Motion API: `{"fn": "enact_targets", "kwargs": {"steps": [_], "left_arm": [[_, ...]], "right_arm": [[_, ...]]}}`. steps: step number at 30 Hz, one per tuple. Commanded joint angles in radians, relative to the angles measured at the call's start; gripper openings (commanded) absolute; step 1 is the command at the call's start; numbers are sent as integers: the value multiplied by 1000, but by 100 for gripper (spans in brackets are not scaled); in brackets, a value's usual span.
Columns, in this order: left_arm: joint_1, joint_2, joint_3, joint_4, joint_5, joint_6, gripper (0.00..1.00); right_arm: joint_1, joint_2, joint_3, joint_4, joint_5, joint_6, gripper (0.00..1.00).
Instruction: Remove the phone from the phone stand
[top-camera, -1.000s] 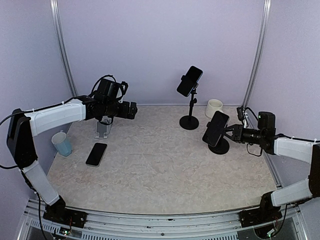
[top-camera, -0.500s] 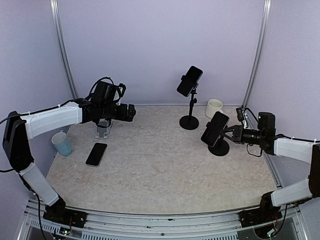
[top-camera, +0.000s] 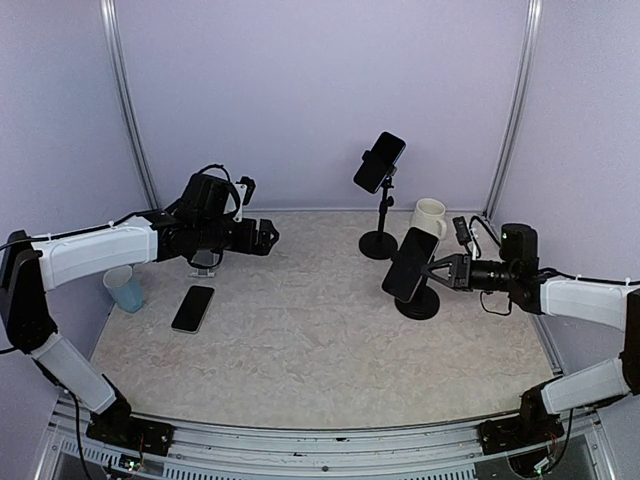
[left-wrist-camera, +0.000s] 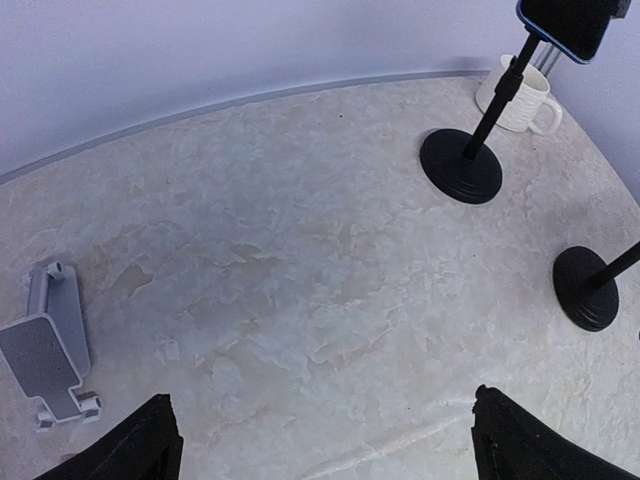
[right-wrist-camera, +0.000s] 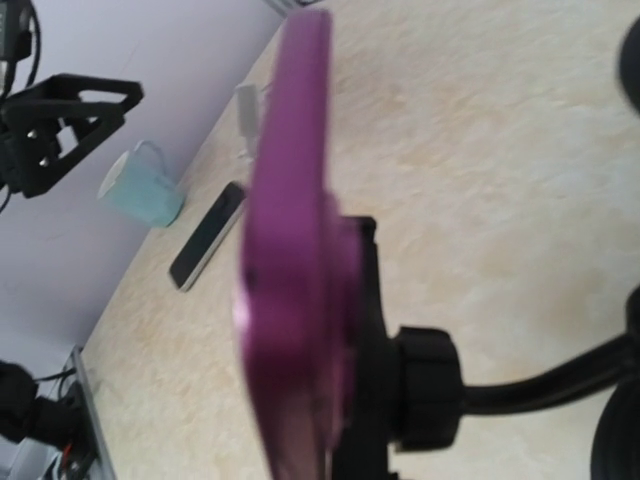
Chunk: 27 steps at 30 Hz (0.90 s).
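Observation:
A purple phone (top-camera: 409, 264) sits clamped in a black phone stand (top-camera: 417, 303) at the right of the table. In the right wrist view the phone (right-wrist-camera: 290, 250) shows edge-on and blurred, with the stand's clamp (right-wrist-camera: 365, 330) behind it. My right gripper (top-camera: 437, 271) is right at the phone's back edge and seems shut on the phone. Its fingers are not clear in the wrist view. My left gripper (top-camera: 266, 238) is open and empty over the left middle of the table (left-wrist-camera: 320, 398), far from the stand.
A second stand (top-camera: 378, 244) holding a phone (top-camera: 379, 162) stands at the back, with a white mug (top-camera: 429, 215) beside it. A dark phone (top-camera: 193, 308) lies flat at the left. A blue cup (top-camera: 124, 288) and a grey holder (left-wrist-camera: 45, 355) sit near the left wall.
My right gripper has moved left, and the phone and its stand have moved left and nearer with it. My left gripper has moved slightly toward the front of the table.

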Motion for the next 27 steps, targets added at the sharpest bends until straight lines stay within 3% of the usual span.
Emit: {"fn": "enact_targets", "kwargs": {"steps": [1, 10, 18, 27], "left_arm": [[-26, -56, -41, 63, 49, -26, 99], [-170, -76, -94, 93, 51, -95, 99], [-302, 3, -60, 127, 46, -170, 99], [-351, 125, 0, 186, 127, -188, 99]], "right_arm": [[62, -1, 56, 176, 11, 32, 7], [197, 71, 83, 267, 123, 75, 6], [285, 134, 122, 322, 209, 102, 2], [354, 179, 147, 343, 271, 127, 0]]}}
